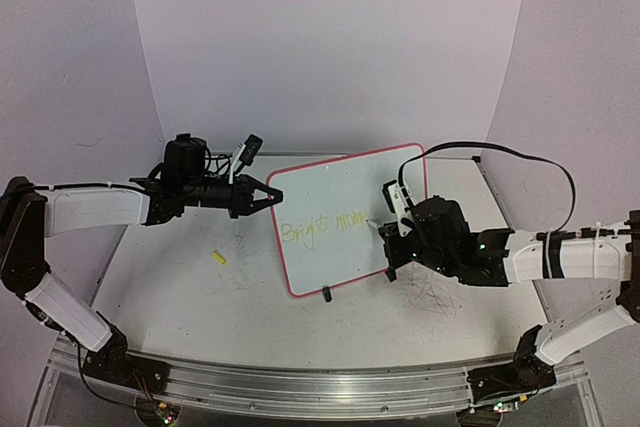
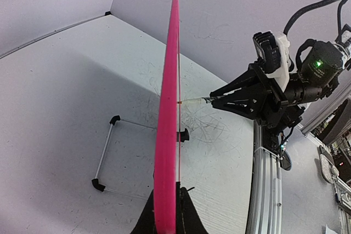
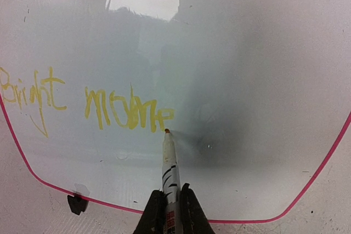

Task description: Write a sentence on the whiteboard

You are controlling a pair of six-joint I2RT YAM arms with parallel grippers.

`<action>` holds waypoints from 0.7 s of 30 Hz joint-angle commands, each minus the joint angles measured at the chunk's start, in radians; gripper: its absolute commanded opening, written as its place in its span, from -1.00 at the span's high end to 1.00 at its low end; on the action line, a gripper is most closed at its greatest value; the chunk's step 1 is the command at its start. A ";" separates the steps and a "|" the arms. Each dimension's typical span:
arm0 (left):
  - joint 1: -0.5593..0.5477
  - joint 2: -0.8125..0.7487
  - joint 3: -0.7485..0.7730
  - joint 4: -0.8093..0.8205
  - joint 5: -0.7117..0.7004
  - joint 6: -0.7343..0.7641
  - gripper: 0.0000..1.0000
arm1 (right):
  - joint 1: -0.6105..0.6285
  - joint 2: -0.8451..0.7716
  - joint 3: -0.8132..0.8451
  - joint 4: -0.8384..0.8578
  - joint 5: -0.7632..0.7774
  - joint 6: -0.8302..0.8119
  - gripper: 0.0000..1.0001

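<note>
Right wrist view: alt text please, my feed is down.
The right gripper holds a marker with its tip on the whiteboard, just after yellow writing reading "Bright mome". The pink rim curves along the bottom, a black clip at lower left.

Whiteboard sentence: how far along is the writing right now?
Done: the sentence so far reads "Bright mome" in yellow on the whiteboard. In hand: the left gripper clamps the board's edge, and the right gripper holds the marker with its tip at the last letter. Left: the second word looks unfinished, and the board beyond it is blank.
</note>
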 commanded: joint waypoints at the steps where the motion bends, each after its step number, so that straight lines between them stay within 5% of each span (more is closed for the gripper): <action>1: -0.007 0.013 -0.001 -0.064 -0.054 0.128 1.00 | -0.004 -0.054 0.015 0.026 0.084 0.009 1.00; 7: -0.007 0.010 -0.002 -0.064 -0.060 0.128 1.00 | -0.005 -0.180 -0.055 0.111 -0.097 -0.074 1.00; 21: -0.008 0.008 0.001 -0.066 -0.073 0.128 1.00 | -0.004 -0.142 -0.041 0.046 -0.121 -0.122 1.00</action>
